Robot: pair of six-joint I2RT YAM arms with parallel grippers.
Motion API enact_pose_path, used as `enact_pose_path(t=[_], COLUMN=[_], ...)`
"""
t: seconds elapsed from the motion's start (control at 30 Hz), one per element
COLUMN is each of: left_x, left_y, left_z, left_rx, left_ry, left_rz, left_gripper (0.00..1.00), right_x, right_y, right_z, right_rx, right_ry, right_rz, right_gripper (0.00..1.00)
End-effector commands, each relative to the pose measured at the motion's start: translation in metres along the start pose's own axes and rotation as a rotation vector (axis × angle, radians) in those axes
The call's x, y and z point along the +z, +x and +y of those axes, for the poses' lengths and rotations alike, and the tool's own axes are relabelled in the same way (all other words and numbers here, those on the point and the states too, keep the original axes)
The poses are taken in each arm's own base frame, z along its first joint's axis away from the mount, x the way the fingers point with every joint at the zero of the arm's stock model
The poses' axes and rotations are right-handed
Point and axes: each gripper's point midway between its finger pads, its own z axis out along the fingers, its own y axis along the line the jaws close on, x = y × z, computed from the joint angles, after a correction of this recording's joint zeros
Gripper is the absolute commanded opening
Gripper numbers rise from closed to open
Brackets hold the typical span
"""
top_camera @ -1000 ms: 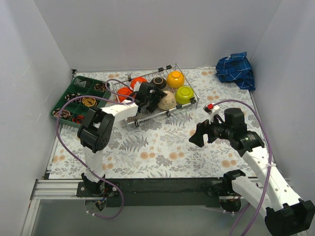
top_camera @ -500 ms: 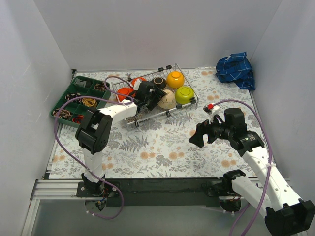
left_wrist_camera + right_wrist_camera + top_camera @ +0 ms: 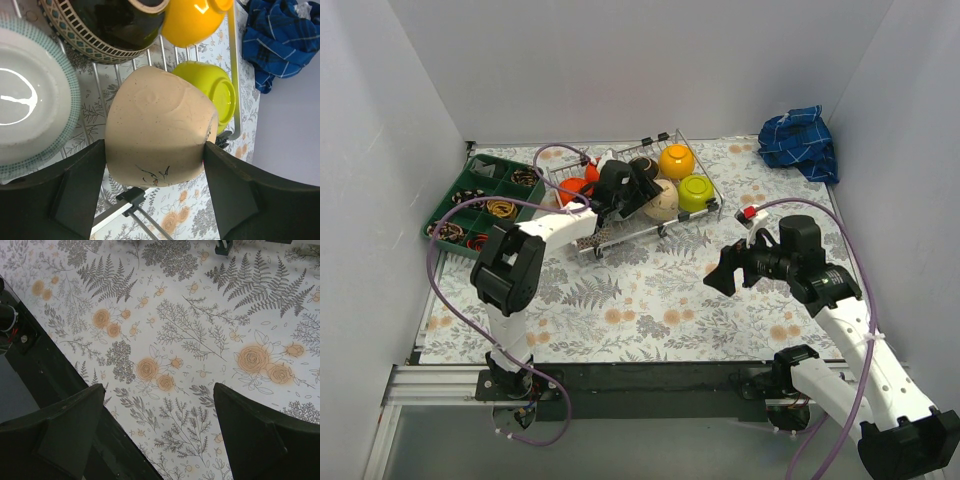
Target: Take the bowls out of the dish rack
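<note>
Left end effector [image 3: 154, 148] clamped on beige bowl [image 3: 155, 120] in dish rack [image 3: 231, 60], right end effector [image 3: 157, 400] open, empty; we fear the bowl's smooth sides slipping, or nudging the lime bowl [image 3: 220, 90].

A green compartment tray [image 3: 485, 172] sits left on the floral tablecloth [image 3: 650, 300], a blue cloth [image 3: 800, 142] back right.
</note>
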Motion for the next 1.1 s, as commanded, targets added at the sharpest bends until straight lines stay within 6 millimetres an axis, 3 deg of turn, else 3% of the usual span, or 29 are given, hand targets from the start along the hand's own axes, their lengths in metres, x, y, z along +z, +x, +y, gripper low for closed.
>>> enact_pose_path(t=[0.0, 0.27, 0.33, 0.53, 0.57, 0.77, 1.07], left_x=[-0.055, -0.074, -0.088, -0.119, -0.132, -0.157, -0.197], left_y=[-0.06, -0.07, -0.072, -0.076, -0.078, -0.04, 0.008], left_z=[-0.093, -0.107, -0.113, -0.105, -0.11, -0.092, -0.079], left_rx=[0.123, 0.367, 0.482, 0.782, 0.821, 1.161, 1.347], left_ry=[0.258, 0.309, 0.343, 0.348, 0.366, 0.38, 0.414], left_rz=[-0.157, -0.199, -0.209, -0.264, -0.286, -0.293, -0.329], left_gripper=[0.01, 0.0, 0.0, 0.0, 0.0, 0.0, 0.0], right_x=[-0.009, -0.012, -0.015, -0.019, -0.02, -0.019, 0.003], right_y=[-0.026, -0.039, -0.048, -0.075, -0.079, -0.095, -0.117], right_z=[0.005, 0.004, 0.005, 0.009, 0.009, 0.0, -0.003], right_rx=[-0.054, -0.007, 0.033, 0.122, 0.131, 0.274, 0.438], right_ry=[0.007, 0.041, 0.052, 0.064, 0.071, 0.135, 0.109], right_rz=[-0.057, -0.083, -0.1, -0.152, -0.161, -0.162, -0.051], right_gripper=[0.99, 0.99, 0.99, 0.99, 0.99, 0.98, 0.98])
